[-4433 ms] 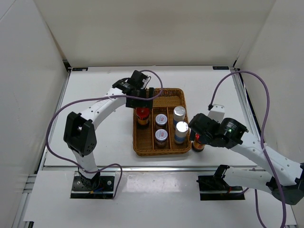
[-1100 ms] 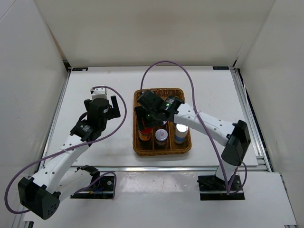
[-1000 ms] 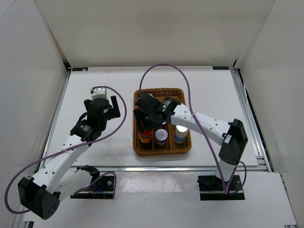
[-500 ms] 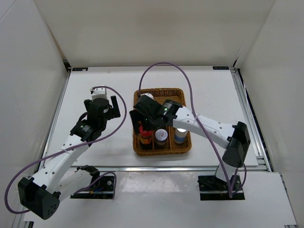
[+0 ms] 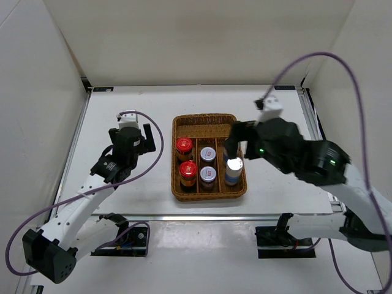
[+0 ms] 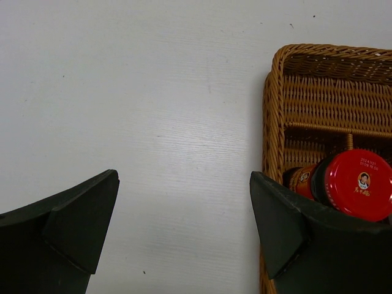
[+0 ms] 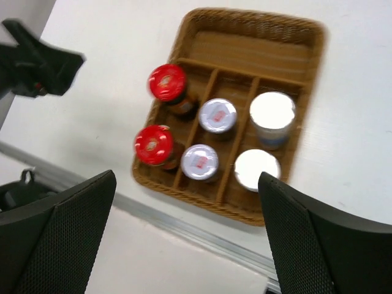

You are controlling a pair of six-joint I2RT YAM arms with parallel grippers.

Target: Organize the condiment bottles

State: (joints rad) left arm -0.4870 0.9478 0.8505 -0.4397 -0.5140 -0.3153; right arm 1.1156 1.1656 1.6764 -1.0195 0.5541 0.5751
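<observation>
A brown wicker divided tray point(image 5: 204, 127) sits on a white table point(image 5: 131, 110) enclosed by white walls point(image 5: 196, 43).

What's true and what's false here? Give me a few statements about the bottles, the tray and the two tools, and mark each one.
1. All six bottles stand inside the tray. True.
2. The two red-capped bottles share the tray's left column. True.
3. The right tool grips a bottle. False: it is open and empty, above the tray.
4. The left tool reaches into the tray. False: it is open over bare table, beside the tray's left wall.
5. The wide far compartment holds a jar. False: that compartment has nothing in it.
</observation>
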